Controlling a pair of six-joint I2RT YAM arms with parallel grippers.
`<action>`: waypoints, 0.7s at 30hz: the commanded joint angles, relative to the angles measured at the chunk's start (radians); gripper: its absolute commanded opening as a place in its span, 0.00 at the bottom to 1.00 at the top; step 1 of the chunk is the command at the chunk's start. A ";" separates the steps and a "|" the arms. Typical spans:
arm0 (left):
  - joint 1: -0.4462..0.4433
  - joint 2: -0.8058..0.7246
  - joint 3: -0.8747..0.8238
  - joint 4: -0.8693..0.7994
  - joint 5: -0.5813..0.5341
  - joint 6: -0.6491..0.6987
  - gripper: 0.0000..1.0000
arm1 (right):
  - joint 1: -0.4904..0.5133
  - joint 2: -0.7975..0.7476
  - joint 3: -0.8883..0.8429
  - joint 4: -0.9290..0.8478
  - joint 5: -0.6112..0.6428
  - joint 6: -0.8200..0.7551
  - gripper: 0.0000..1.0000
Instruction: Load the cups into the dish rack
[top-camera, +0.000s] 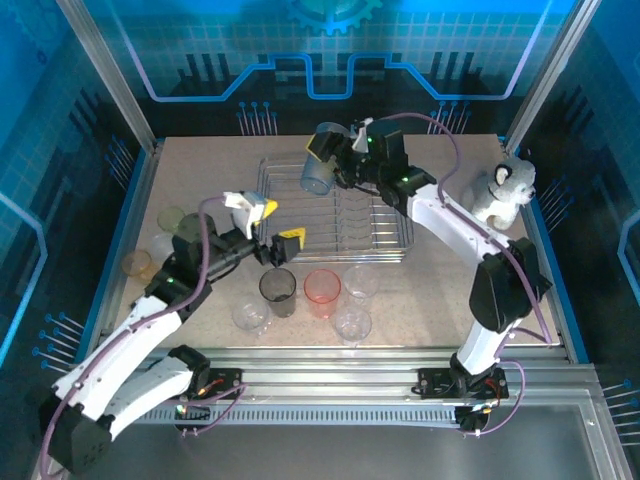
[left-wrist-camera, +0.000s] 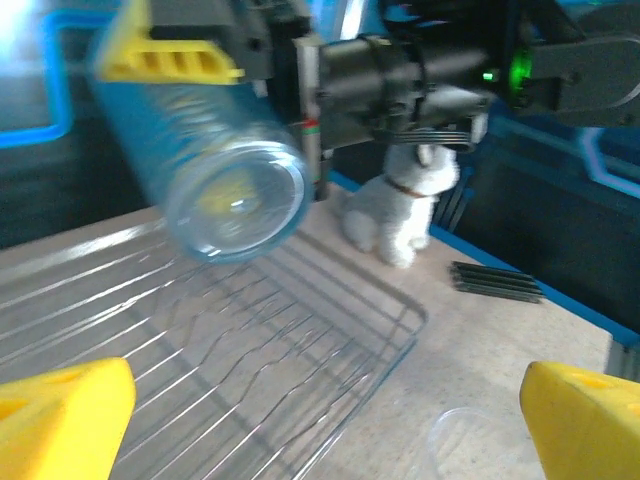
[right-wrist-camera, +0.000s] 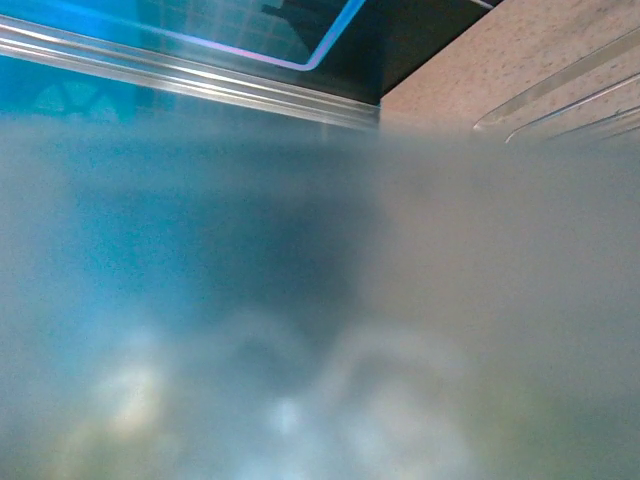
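The blue cup (top-camera: 318, 178) is held in the air over the upper left part of the dish rack (top-camera: 385, 225), pinched between the fingers of the right end effector (top-camera: 325, 160). Its long axis is tipped nearly level, with one round end turned toward the lower left of the top view. In the left wrist view that round end (left-wrist-camera: 225, 190) is seen facing the camera, above the rack wires (left-wrist-camera: 250, 340); whether it is the base or the mouth cannot be told. The wall is translucent pale blue.

The rack lies directly below the cup, but the coming move is judged to be a handover: the left end effector closes on the cup, and then the right one lets go.

The left end effector (top-camera: 277, 222) is spread wide and holds nothing. It hangs just left of the rack's lower left corner, above the smoky dark cup (top-camera: 278, 290).

On the worktop (top-camera: 440, 290), below the rack in the frame, the red-pink cup (top-camera: 322, 290) and several clear cups (top-camera: 352, 322) are set upright. More cups (top-camera: 172, 218) are grouped at the left edge. A toy dog (top-camera: 505, 192) is placed right of the rack.
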 joint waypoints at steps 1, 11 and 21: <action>-0.084 0.051 0.003 0.246 -0.059 0.126 0.99 | 0.023 -0.110 -0.036 0.082 0.017 0.033 0.00; -0.240 0.259 0.016 0.577 -0.484 0.152 0.99 | 0.041 -0.202 -0.125 0.090 0.011 0.032 0.00; -0.367 0.329 0.011 0.771 -0.702 0.203 0.99 | 0.047 -0.194 -0.138 0.098 0.033 0.045 0.00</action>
